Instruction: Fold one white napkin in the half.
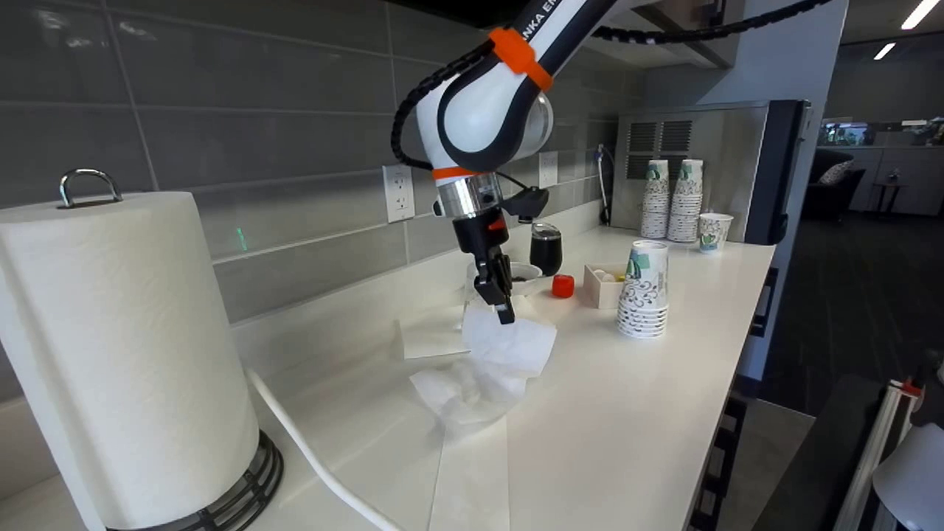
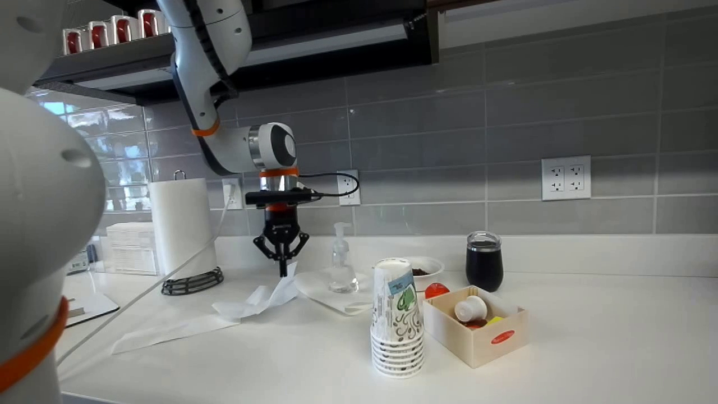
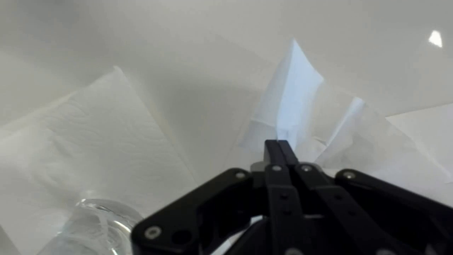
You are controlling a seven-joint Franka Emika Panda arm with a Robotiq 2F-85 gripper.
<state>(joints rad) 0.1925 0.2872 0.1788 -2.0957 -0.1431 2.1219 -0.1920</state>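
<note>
At the far left in an exterior view, a paper towel roll stands upright on a black wire stand. Nearer, a white strip lies flat on the counter, its right end meeting the white napkin. The napkin is crumpled: its left part lies low, its right part slopes up to a raised corner. At that corner the gripper hangs pointing down, its fingers together; the raised part seems pinched at their tips, though so thin a sheet is hard to judge there. Just right, a clear pump bottle stands on a flat white sheet. Farther right and nearer, a stack of paper cups stands upside down, with a white bowl and a red object beyond. Next comes a wooden box holding a white cup-shaped piece; a dark tumbler stands at its far side.
</note>
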